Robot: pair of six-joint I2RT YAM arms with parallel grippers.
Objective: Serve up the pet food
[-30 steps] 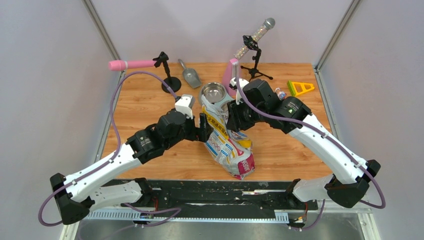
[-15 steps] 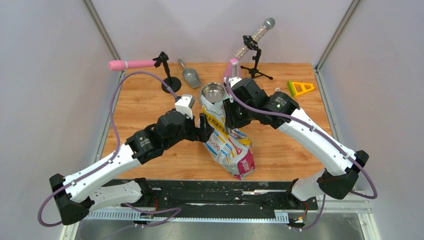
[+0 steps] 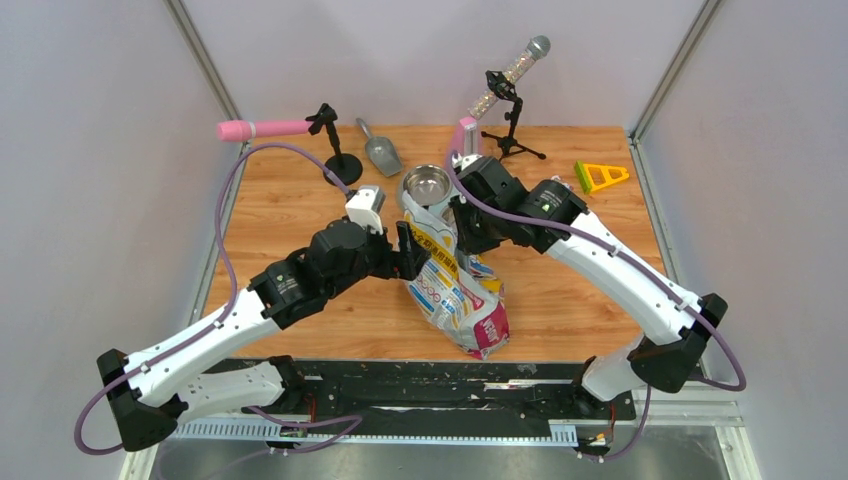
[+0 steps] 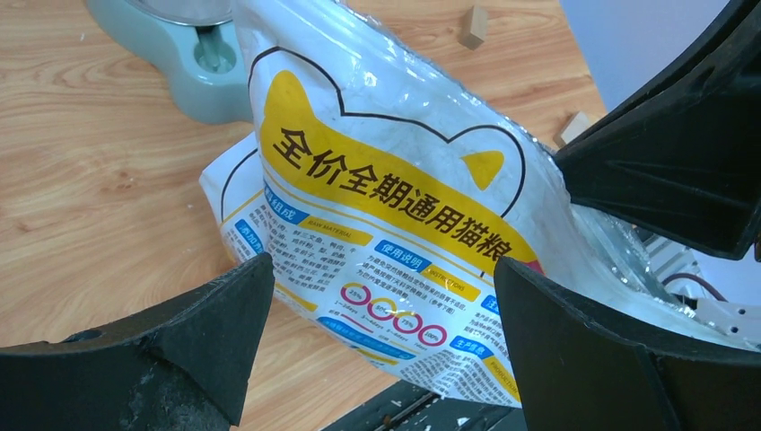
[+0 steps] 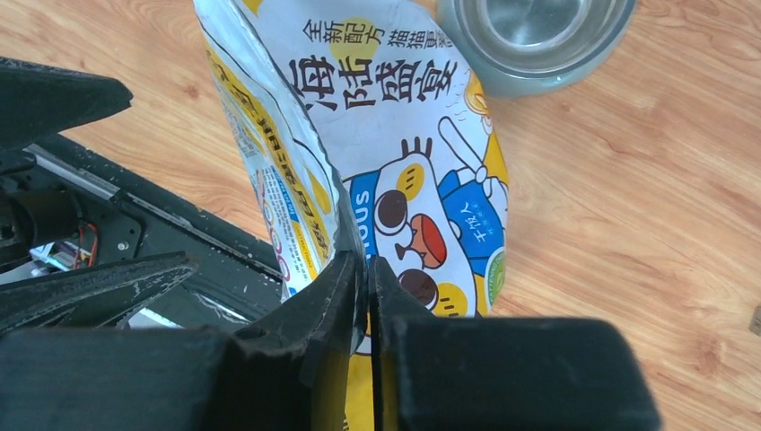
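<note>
The printed pet-food bag [image 3: 455, 290] lies on the wooden table, its top end leaning toward the steel bowl [image 3: 427, 185]. The pet food itself is hidden inside the bag. My right gripper [image 3: 462, 232] is shut on the bag's side seam; in the right wrist view the gripper [image 5: 363, 262] pinches the thin folded edge of the bag [image 5: 404, 135]. At the bag's left side my left gripper [image 3: 408, 250] stands wide open. In the left wrist view the gripper [image 4: 381, 265] frames the bag [image 4: 395, 180] without touching it.
A metal scoop [image 3: 380, 150] lies behind the bowl. A pink microphone [image 3: 262, 129] on a stand is at the back left, and a second microphone stand [image 3: 510, 100] at the back right. A yellow triangle [image 3: 600, 176] lies far right. Small wooden blocks [image 4: 474, 25] sit beyond the bag.
My right arm has shifted left onto the bag and its jaws have closed on the bag's edge. The left arm has barely moved and stays open.
</note>
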